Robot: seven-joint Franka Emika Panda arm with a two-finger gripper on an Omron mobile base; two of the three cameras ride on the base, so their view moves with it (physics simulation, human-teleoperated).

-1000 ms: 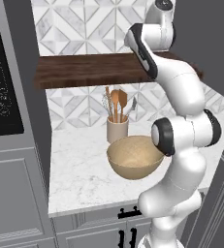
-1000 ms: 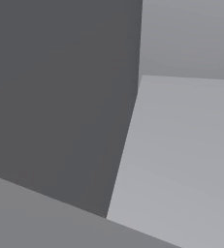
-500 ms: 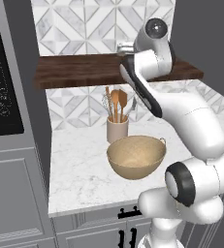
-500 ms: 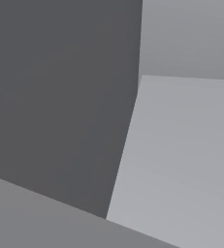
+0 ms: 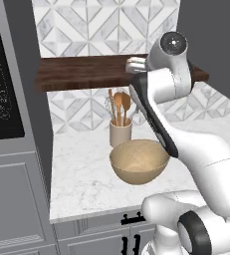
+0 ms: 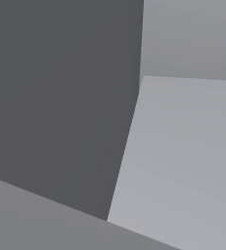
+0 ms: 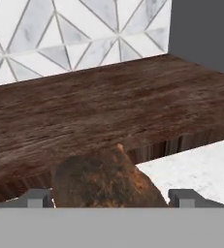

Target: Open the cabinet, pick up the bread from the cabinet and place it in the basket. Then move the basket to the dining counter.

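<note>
Against the geometric tiles [image 5: 101, 25], the brown cabinet [image 5: 81, 74] board spans the wall. The tool [image 7: 111, 196] straddles the bread [image 7: 106, 181], jaws wide, above the desk [image 5: 81, 174]; basket [image 5: 139, 162] sits below.

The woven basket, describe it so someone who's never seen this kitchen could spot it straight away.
Find the marble worktop backed by geometric tiles, under the dark wood cabinet board. The basket sits near its front edge, just in front of the beige utensil cup. It is the tan, round, bowl-shaped one, wide and empty, while the cup is narrow and holds wooden spoons.
</note>
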